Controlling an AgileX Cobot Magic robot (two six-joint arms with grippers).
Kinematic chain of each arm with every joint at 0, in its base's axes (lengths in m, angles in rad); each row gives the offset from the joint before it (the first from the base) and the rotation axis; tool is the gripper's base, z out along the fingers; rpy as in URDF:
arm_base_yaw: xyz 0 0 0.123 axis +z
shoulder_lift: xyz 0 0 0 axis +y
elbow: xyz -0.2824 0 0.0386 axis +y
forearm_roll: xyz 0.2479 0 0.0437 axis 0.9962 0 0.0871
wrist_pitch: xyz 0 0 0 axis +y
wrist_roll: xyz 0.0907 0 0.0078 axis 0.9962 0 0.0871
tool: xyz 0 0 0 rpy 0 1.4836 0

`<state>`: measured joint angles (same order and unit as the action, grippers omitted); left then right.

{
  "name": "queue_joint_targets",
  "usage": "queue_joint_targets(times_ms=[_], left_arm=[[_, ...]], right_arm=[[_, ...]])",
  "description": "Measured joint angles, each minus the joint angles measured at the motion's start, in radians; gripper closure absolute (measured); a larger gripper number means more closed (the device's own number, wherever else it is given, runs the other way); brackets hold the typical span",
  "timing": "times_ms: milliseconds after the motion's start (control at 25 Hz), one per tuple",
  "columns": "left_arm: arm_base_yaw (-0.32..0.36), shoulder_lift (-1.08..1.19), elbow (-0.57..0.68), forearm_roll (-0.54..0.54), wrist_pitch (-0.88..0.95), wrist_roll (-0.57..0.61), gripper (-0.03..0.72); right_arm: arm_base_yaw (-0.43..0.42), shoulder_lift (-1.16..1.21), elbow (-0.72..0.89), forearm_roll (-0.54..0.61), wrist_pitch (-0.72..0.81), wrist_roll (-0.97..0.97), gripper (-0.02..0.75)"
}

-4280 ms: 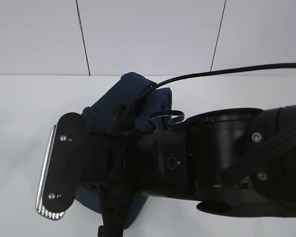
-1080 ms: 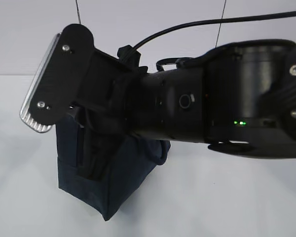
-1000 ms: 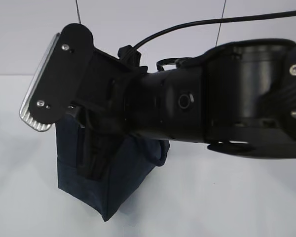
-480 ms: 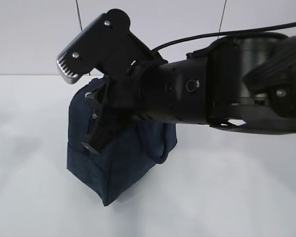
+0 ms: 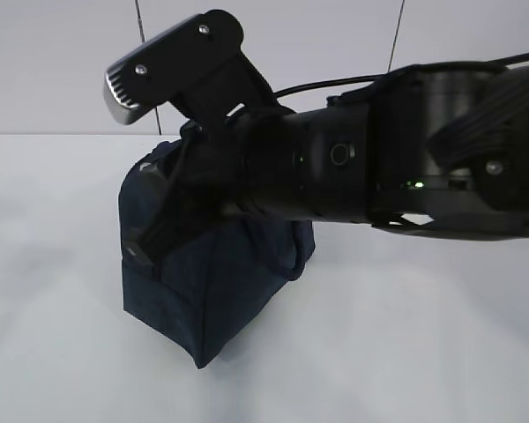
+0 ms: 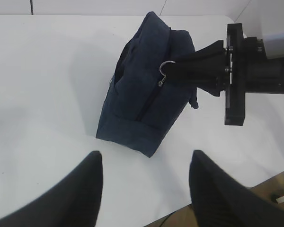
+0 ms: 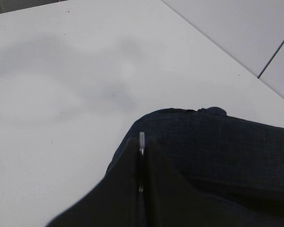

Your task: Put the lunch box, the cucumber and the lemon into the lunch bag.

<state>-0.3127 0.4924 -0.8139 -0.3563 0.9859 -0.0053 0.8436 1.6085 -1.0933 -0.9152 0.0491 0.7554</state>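
The dark navy boxy fabric lunch bag (image 6: 146, 101) stands on the white desk (image 6: 47, 85), its zipper running lengthwise along the top. The right gripper (image 7: 141, 156) is right at that top, jaws pinched shut on the silver ring zipper pull (image 6: 166, 70). The left gripper (image 6: 144, 182) hangs just short of the bag's near end, jaws half open, empty.

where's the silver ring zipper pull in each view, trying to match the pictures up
Exterior view: only a small silver curve shows at the right gripper's tips; the right arm blocks the top of the lunch bag.
Left wrist view: silver ring zipper pull upper centre, on the bag's top, at the right end effector tips.
Right wrist view: only a silver sliver shows between the shut fingers, lower centre.
Shared landmark: the navy lunch bag on the white table.
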Motion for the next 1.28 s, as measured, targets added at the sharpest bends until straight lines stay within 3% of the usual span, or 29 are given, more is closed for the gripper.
queue_joint_targets(times_ms=[1040,1280], left_arm=[[0.0,0.0,0.0,0.0,0.0,0.0,0.284],[0.0,0.0,0.0,0.004,-0.07,0.0,0.287]], right_arm=[[0.0,0.032,0.0,-0.004,-0.026,0.097,0.717],[0.0,0.032,0.0,-0.004,-0.026,0.099,0.717]])
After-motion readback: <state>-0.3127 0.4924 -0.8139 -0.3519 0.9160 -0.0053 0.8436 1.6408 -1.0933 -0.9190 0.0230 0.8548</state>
